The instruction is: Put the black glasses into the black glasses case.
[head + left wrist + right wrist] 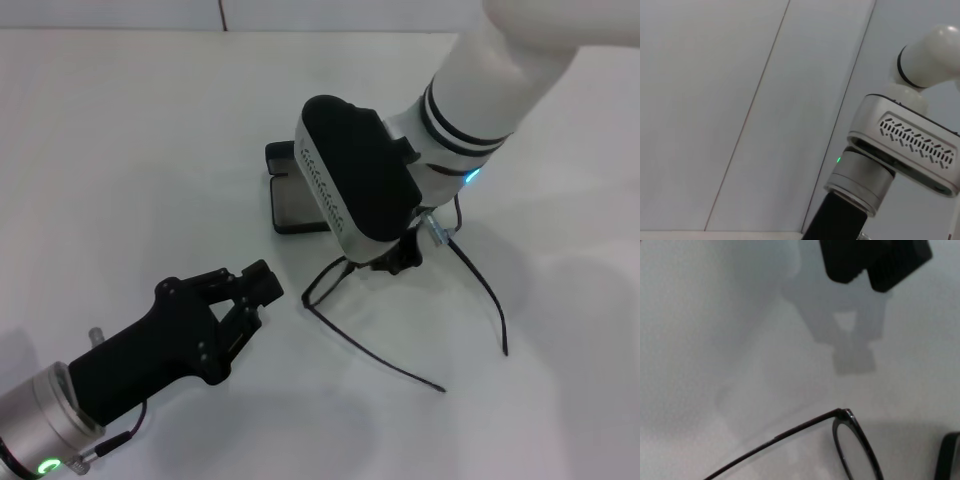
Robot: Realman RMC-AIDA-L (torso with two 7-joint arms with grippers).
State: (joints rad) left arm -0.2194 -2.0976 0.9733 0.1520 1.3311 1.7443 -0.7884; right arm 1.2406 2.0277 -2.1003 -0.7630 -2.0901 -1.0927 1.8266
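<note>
So the right gripper (397, 258) is hovering low over the black glasses (345, 270), which are sitting unfolded on the white table (120, 140), and honestly I can't tell whether its fingers are spread or pinched, because the wrist housing is hiding them in the head view. The glasses' front seems to be tucked right under that gripper, with the two long temple arms trailing out toward the robot, one ending near the middle of the table and the other off to the robot's right. The right wrist view is showing one lens and a temple hinge close below the camera, so the frame is basically straight beneath the claw. The black glasses case (295, 200) is lying open just beyond the glasses, mostly covered by the right arm, so I'm guessing the carry is a short hop away from the robot. The left gripper (245, 295) is sitting with its fingers nearly closed, near the closer temple tip but holding nothing. Plenty of bare table all round, no edge close by.
</note>
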